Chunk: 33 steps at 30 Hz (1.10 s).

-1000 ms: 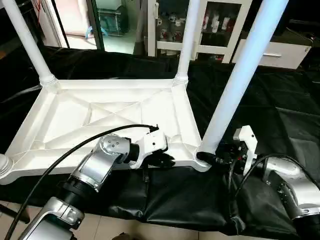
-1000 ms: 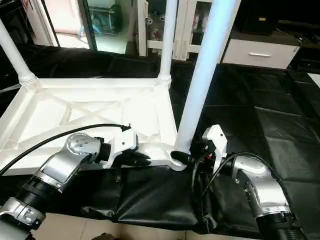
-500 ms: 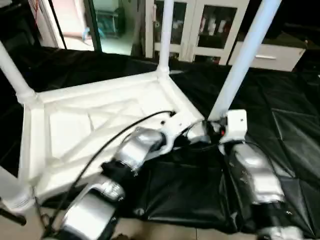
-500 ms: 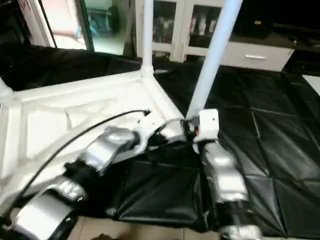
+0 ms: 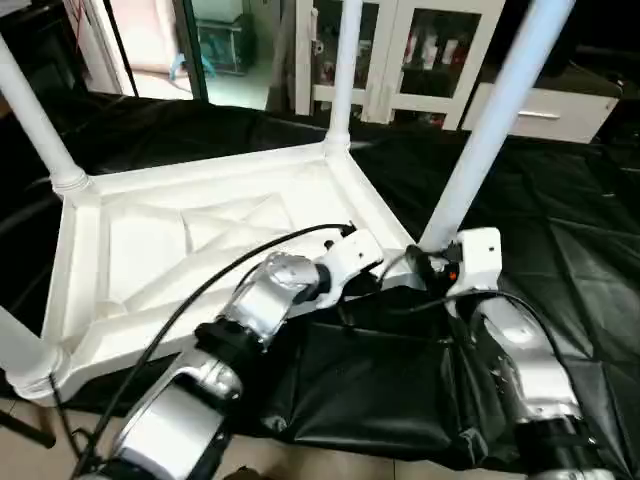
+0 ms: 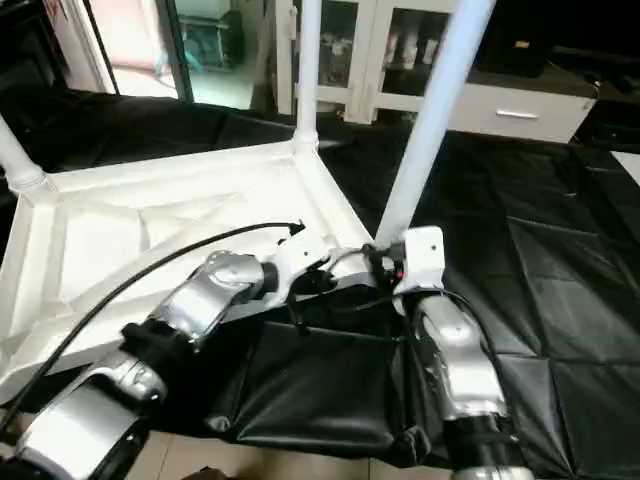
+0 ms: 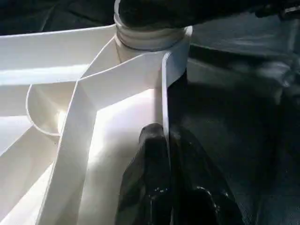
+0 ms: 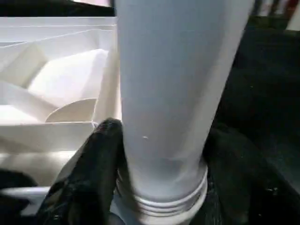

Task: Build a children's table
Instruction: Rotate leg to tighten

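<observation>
Table top (image 5: 190, 240): we've got it flipped underside-up on the black worktop (image 5: 580, 230) so the sockets face up.
Left gripper (image 7: 159, 154): jaws pinched shut on the top's rim, steadying it.
Right gripper (image 8: 159, 187): jaws wrapped round the near leg (image 5: 480, 140) at its socket, probably seating it.
In the way: a cable (image 5: 200, 300) draped over the top; cabinets (image 5: 420, 50) well behind.

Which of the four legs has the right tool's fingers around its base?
The near-right leg, the one closest to both arms. The right tool straddles its threaded base at the corner socket; the other three legs stand untouched at the far and left corners.
</observation>
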### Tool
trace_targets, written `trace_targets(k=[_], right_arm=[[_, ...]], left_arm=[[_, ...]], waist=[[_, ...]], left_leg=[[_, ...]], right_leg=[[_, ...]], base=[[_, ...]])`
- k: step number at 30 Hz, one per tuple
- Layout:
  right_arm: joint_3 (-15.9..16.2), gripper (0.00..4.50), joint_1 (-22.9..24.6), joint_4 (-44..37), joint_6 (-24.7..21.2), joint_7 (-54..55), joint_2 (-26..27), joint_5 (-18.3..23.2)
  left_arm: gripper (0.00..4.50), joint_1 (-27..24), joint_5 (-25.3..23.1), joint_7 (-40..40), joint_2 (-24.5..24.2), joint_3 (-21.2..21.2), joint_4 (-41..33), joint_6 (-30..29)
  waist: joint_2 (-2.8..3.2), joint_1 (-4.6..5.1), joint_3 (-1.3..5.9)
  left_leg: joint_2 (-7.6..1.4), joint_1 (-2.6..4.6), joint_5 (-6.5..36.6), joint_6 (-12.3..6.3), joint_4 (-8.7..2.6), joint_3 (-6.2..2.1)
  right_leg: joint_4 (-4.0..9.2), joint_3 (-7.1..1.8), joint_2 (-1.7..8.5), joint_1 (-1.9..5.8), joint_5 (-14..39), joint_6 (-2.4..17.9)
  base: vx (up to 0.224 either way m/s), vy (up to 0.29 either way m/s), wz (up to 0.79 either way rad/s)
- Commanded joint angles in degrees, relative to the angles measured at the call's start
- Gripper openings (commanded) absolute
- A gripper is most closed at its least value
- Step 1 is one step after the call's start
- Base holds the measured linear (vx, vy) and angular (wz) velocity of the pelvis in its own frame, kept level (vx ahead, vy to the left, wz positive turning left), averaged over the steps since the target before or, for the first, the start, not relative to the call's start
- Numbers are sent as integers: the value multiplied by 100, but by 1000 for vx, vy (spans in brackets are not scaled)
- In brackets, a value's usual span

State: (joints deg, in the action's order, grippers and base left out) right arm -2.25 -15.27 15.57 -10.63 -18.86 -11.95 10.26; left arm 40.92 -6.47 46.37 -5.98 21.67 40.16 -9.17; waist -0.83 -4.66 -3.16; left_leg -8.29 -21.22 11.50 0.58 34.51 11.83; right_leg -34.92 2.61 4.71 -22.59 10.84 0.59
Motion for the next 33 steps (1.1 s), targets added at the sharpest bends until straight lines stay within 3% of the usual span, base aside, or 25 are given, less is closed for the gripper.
trace_targets(k=[1,2,3,4,10,12,15,18,25,29,33], right_arm=[[-274,316,102,-117,-117,-240,-280,167],[-243,327,131,-205,-216,-655,-453,318],[-210,347,155,-298,-375,-1077,-607,499],[-202,354,165,-328,-445,-1252,-662,581],[96,405,327,-504,-578,-2228,-1112,739],[166,409,341,-523,-591,-2516,-1225,838],[361,445,384,-654,-885,-3069,-1437,1007],[512,445,426,-781,-1026,-3473,-1553,1084],[582,445,386,-537,-751,-3552,-1560,946],[525,407,366,-536,-654,-3573,-1504,974],[514,374,313,-481,-555,-3554,-1431,953]], left_arm=[[0,-222,194,361,-217,-54,-262,447],[0,-376,296,711,-366,-12,-437,607],[0,-513,412,1026,-496,5,-591,645],[0,-566,457,1149,-546,3,-649,643],[0,-777,654,1581,-867,-127,-949,494],[0,-853,744,1725,-982,-195,-1134,431],[0,-936,874,1908,-1138,-285,-1342,382],[0,-957,912,1955,-1238,-347,-1359,368],[0,-1030,905,2002,-1299,-370,-1517,262],[0,-1042,914,2019,-1298,-351,-1562,225],[0,-1047,911,2044,-1284,-321,-1585,199]], waist=[[-98,11,332],[-109,10,336],[-70,-5,331],[-76,-1,332],[-61,-11,325],[-108,-8,323],[-96,-24,320],[-106,-9,316],[-101,39,316],[-94,55,327],[-91,73,327]], left_leg=[[-522,89,1197,-240,-481,-273],[-521,78,1163,-266,-476,-270],[-532,67,1070,-379,-465,-267],[-538,70,1061,-416,-460,-252],[-550,83,1120,-340,-471,-252],[-542,78,1180,-307,-468,-250],[-545,75,1097,-337,-469,-253],[-528,67,1104,-370,-456,-245],[-539,71,1155,-268,-465,-258],[-529,61,998,-360,-446,-245],[-529,69,1060,-357,-444,-247]], right_leg=[[494,-282,523,201,1419,1064],[487,-287,526,214,1360,1077],[463,-292,522,230,1142,1133],[454,-294,515,207,1097,1178],[451,-284,517,190,1315,1214],[461,-283,529,193,1438,1208],[457,-288,523,191,1486,1161],[463,-282,522,183,1522,1175],[473,-283,524,169,1666,1151],[442,-280,514,184,1319,1257],[453,-276,514,181,1423,1273]], base=[[0,0,0],[0,0,0],[0,0,0],[0,0,0],[0,0,0],[0,0,0],[0,0,0],[0,0,0],[0,0,0],[0,0,0],[0,0,0]])
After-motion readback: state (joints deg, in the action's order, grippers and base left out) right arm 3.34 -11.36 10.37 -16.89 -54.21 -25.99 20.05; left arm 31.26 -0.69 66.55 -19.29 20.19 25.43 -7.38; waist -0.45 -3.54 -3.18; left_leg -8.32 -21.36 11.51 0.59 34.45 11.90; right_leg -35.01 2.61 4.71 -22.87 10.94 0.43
